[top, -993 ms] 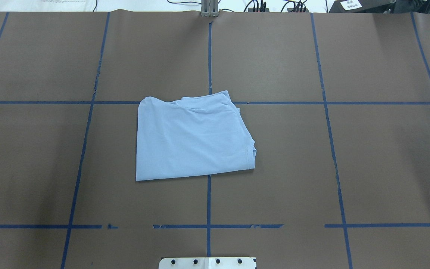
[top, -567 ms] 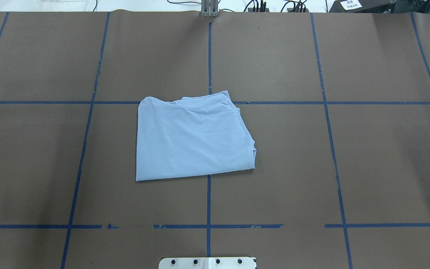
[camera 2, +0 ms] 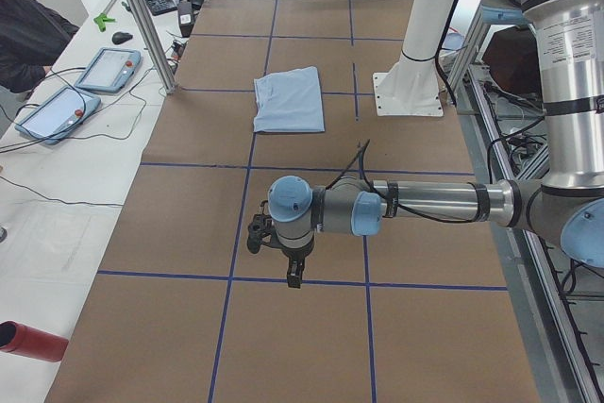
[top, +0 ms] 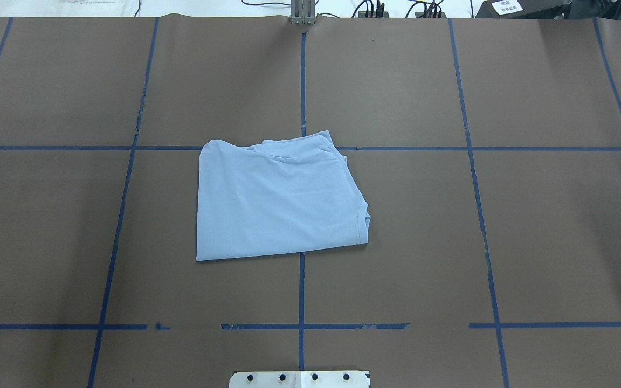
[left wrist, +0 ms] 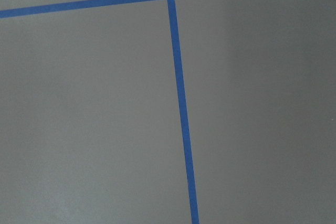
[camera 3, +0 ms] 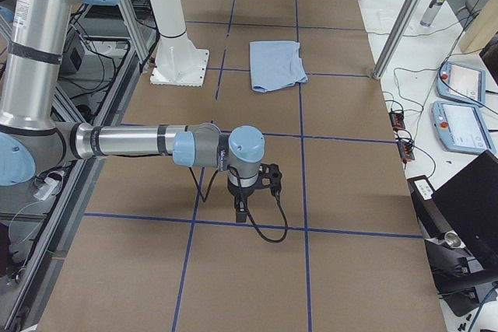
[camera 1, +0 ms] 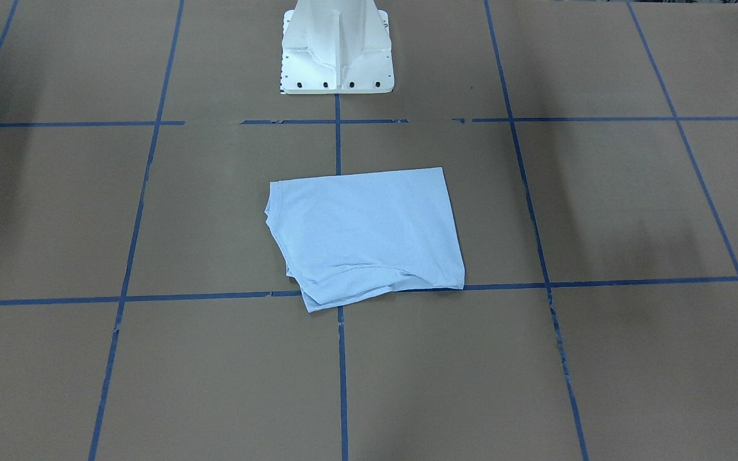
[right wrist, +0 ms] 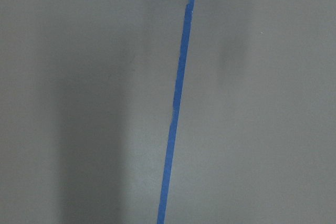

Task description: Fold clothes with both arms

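The clothes are one light blue T-shirt (top: 278, 199), lying folded into a rough rectangle near the middle of the brown table. It also shows as the T-shirt (camera 1: 366, 234), the T-shirt (camera 2: 289, 99) and the T-shirt (camera 3: 276, 64). Nothing touches it. Both arms reach out low over the table, far from the shirt. The left gripper (camera 2: 294, 277) points down over a blue tape line; I cannot tell whether it is open or shut. The right gripper (camera 3: 241, 211) hangs likewise near a tape crossing, and I cannot tell its state either. Both wrist views show only table and tape.
The white pedestal base (camera 1: 337, 64) stands behind the shirt. Blue tape lines (top: 302, 291) mark a grid on the table. Beside it, a white bench holds tablets (camera 2: 109, 68), cables and a red bottle (camera 2: 28, 339). A metal post (camera 2: 142, 16) rises at the table's edge. A person's dark sleeve (camera 2: 28, 35) shows.
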{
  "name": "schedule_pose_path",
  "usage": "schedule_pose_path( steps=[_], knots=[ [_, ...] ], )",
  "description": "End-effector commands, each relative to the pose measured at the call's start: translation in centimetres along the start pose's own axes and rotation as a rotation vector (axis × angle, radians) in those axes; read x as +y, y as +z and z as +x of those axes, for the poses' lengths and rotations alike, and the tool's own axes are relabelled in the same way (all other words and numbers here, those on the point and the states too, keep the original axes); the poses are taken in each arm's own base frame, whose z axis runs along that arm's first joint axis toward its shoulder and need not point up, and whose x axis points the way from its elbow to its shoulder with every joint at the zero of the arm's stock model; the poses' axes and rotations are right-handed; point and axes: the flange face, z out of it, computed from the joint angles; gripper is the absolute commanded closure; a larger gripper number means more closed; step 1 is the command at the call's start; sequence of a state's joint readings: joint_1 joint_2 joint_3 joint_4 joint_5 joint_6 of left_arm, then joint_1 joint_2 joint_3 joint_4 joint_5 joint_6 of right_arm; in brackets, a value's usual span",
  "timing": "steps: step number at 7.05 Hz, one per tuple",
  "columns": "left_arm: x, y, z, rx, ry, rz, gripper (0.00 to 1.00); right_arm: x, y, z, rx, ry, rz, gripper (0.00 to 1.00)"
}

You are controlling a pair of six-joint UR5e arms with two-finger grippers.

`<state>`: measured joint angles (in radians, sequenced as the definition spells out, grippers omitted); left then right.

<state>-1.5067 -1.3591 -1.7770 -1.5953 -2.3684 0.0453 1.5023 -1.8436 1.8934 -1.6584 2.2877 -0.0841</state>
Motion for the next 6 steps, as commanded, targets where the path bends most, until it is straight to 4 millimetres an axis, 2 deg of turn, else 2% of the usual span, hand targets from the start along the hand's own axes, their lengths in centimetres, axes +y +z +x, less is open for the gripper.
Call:
schedule_pose_path(
  steps=[1,6],
  knots=[
    [-0.2,-0.6,-0.2,-0.010,-0.007,0.015,0.00,0.1,0.1,0.2,0.008,0.005,-0.004,0.00],
    [-0.7,-1.6,0.6,-0.015,0.013,0.042,0.00,0.0,-0.2,0.1,0.012,-0.007,0.007,0.00]
  ],
)
